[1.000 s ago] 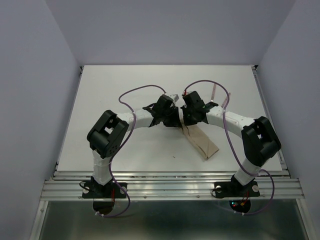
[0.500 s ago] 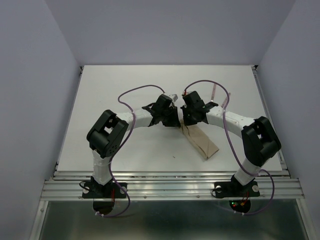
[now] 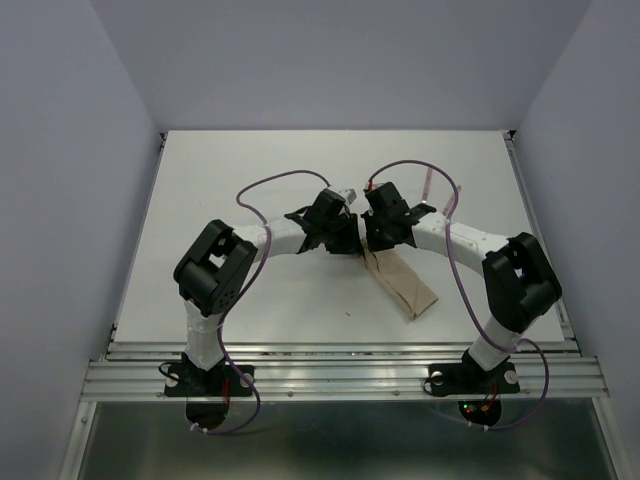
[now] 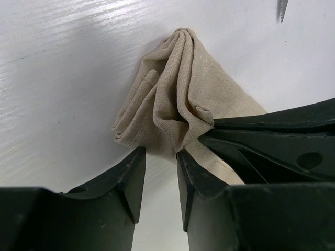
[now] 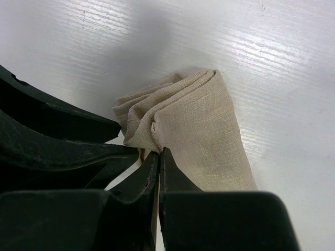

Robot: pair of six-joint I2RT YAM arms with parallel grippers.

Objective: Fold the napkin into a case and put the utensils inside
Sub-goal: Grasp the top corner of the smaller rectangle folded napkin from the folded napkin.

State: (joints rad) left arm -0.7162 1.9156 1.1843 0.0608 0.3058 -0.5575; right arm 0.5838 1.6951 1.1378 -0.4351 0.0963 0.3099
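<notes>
Nothing visibly shifted in the top view since a second ago; both arms keep the same arched poses.

Right gripper (image 5: 157, 152): fingers pressed together, pinching a bunched fold at the far end of the case (image 5: 201, 133).

Left gripper (image 4: 159, 155): fingers parted by a narrow gap, bare table (image 4: 63, 63) showing between them. The tips sit at the case's edge; contact unclear.

The case lies on the table, narrow and layered, running from the grippers back toward the right arm's base.

Two utensils (image 3: 428, 186), pinkish handles, lie beyond the case's far end, apart from it. A serrated silver tip (image 4: 281, 9) shows past the case in the left wrist view.
</notes>
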